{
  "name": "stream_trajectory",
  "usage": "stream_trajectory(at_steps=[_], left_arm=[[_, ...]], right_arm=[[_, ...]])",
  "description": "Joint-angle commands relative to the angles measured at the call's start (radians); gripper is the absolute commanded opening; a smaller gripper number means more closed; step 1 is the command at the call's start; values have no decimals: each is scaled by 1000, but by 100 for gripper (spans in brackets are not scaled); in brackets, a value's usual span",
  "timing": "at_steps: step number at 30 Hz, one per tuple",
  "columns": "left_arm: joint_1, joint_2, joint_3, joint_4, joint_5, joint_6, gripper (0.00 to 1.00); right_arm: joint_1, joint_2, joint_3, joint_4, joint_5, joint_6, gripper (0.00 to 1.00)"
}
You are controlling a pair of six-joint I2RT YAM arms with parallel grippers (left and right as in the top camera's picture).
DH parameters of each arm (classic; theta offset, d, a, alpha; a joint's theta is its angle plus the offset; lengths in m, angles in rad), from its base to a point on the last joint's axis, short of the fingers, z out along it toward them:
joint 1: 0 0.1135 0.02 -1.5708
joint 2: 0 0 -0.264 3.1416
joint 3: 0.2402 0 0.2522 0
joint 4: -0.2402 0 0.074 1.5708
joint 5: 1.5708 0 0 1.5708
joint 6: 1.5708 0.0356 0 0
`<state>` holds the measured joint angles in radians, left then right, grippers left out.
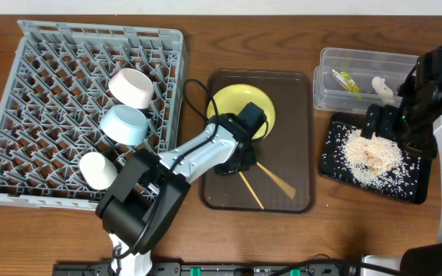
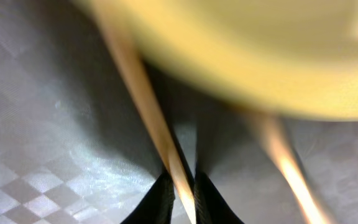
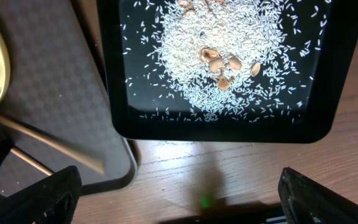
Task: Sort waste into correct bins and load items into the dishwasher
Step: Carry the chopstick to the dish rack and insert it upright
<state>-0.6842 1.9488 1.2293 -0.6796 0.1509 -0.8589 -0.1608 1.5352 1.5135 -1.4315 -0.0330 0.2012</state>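
My left gripper (image 2: 183, 198) is shut on one wooden chopstick (image 2: 143, 102) that lies on the dark brown serving tray (image 1: 298, 100); the second chopstick (image 2: 286, 163) lies apart to its right. The pale yellow plate (image 1: 240, 106) sits on that tray just beyond the left gripper (image 1: 232, 163). In the grey dish rack (image 1: 44, 69) lie a white bowl (image 1: 133, 87) and a light blue bowl (image 1: 125, 124). My right gripper (image 3: 182, 205) hangs open and empty over bare wood beside the black tray (image 3: 114, 74) of rice scraps (image 3: 216, 56). The clear tub (image 1: 324, 88) holds the wrapper (image 1: 346, 80) and the paper scrap (image 1: 382, 88).
A small white cup (image 1: 98, 170) sits in the rack's front right corner. Several nutshell pieces (image 3: 222, 62) lie on the rice. The brown tray's corner (image 3: 120, 168) comes close to the black tray's left rim. My left arm (image 1: 183, 165) crosses from the front edge to the tray.
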Motion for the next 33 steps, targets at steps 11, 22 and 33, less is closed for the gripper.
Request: stream_trajectory(at_steps=[11, 22, 33], left_arm=[[100, 23, -27, -23, -10, 111, 8], [167, -269, -5, -93, -56, 363, 8], [413, -508, 7, -173, -114, 674, 8]], right_arm=[[-3, -8, 16, 0, 6, 3, 99], [-3, -8, 16, 0, 6, 3, 99], [-2, -8, 16, -1, 5, 3, 99]])
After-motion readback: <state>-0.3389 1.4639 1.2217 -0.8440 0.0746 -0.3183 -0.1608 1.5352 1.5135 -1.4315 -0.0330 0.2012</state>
